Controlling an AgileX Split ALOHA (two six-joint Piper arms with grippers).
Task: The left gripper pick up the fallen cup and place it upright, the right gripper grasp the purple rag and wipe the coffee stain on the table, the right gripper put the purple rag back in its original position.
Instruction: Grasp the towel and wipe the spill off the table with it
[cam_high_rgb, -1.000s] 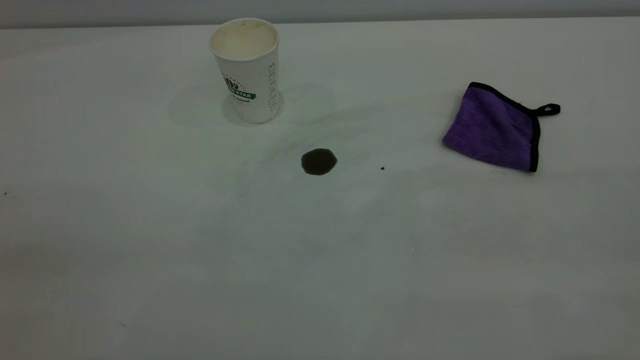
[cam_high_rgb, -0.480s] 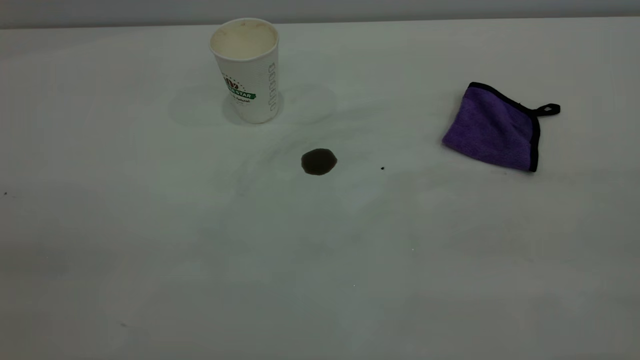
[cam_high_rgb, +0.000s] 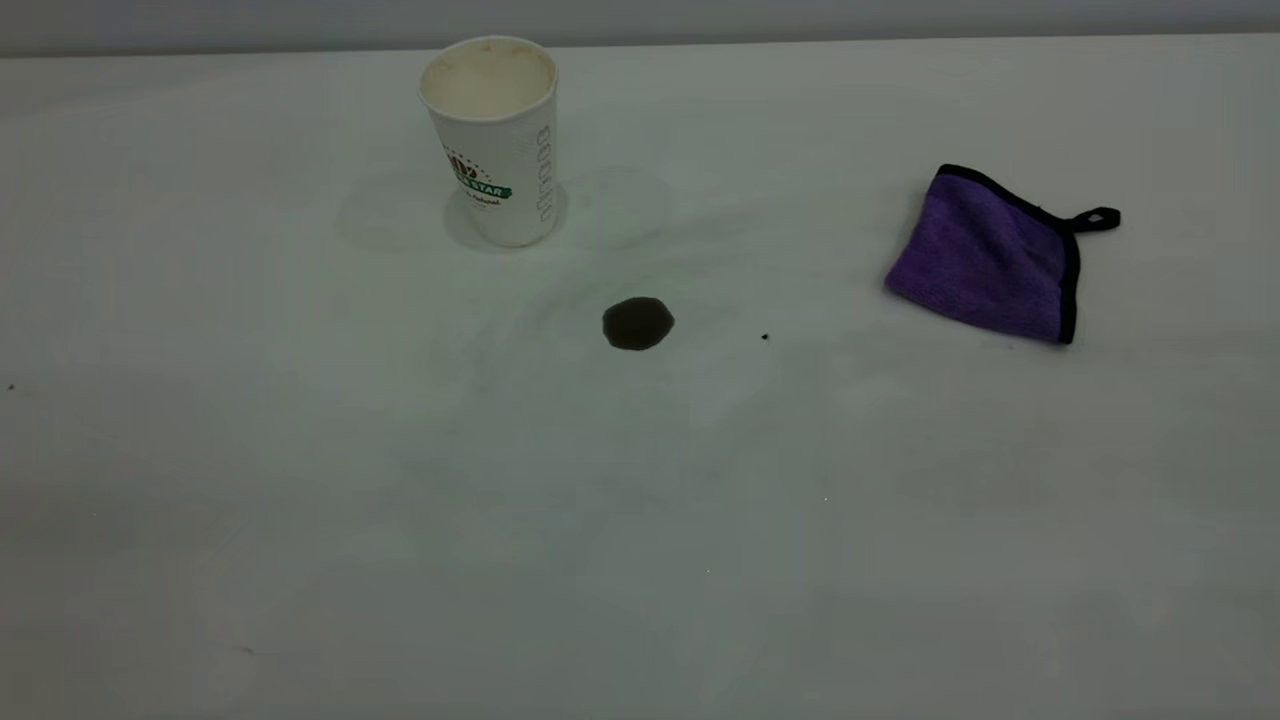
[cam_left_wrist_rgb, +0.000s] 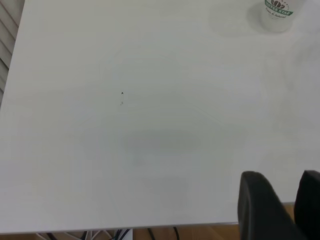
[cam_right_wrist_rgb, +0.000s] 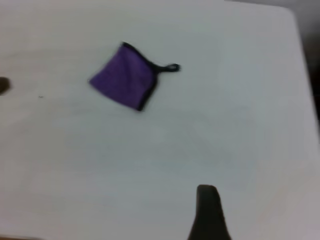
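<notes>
The desk (cam_high_rgb: 640, 520) is a wide white surface carrying 3 task things, and neither tool shows in the exterior view.

The purple rag (cam_high_rgb: 985, 255) lies flat on the desk, black trim along its edges and a small black loop (cam_high_rgb: 1097, 218) at 1 corner. From the right wrist view, the rag (cam_right_wrist_rgb: 125, 77) sits well ahead of the right tool, apart from it and touched by nothing. Of the right tool only 1 dark finger (cam_right_wrist_rgb: 209, 212) enters that view, but this tool is released, its fingers wide open.

The cup (cam_high_rgb: 492, 140) stands upright, its cream inside facing up and the green banner logo on its side. In the left wrist view the cup (cam_left_wrist_rgb: 280, 14) is far ahead of the left tool (cam_left_wrist_rgb: 285, 205), well apart from it. This tool's 2 black fingers (cam_left_wrist_rgb: 257, 202) stand with a gap between them and nothing in it: partly closed, held over the desk's near edge.

The coffee stain (cam_high_rgb: 638, 323) is a small dark roundish blot between cup and rag, nearer the cup, unwiped. A tiny black speck (cam_high_rgb: 765, 337) lies just beside it on the rag's side.
</notes>
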